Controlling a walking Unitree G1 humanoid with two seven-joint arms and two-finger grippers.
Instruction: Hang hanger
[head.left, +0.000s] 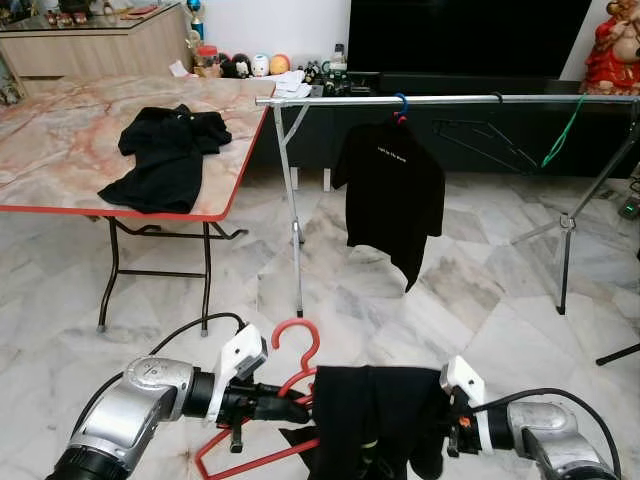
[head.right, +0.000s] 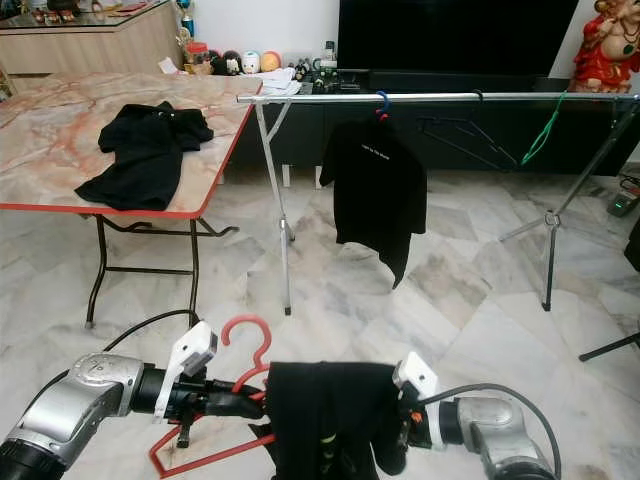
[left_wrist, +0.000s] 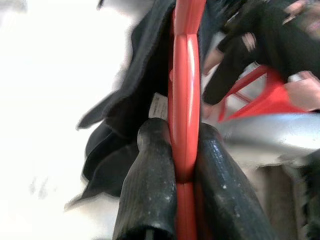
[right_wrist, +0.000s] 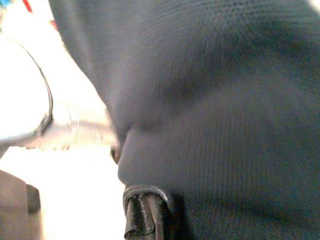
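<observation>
A red hanger (head.left: 300, 335) is low in front of me, and my left gripper (head.left: 300, 408) is shut on its bar near the neck. In the left wrist view both black fingers (left_wrist: 150, 190) pinch the red hanger (left_wrist: 185, 100). A black shirt (head.left: 375, 415) drapes over the hanger's right side and over my right gripper (head.left: 445, 420), which is shut on the cloth. In the right wrist view dark fabric (right_wrist: 210, 100) covers most of one fingertip (right_wrist: 145, 215). Ahead stands a metal clothes rail (head.left: 450, 100).
On the rail hang a black T-shirt (head.left: 395, 195) on a blue hanger, an empty black hanger (head.left: 490, 135) and a green one (head.left: 562, 135). A marble folding table (head.left: 60, 140) at left carries another black shirt (head.left: 165, 155). Rack legs (head.left: 296, 240) and a TV console stand behind.
</observation>
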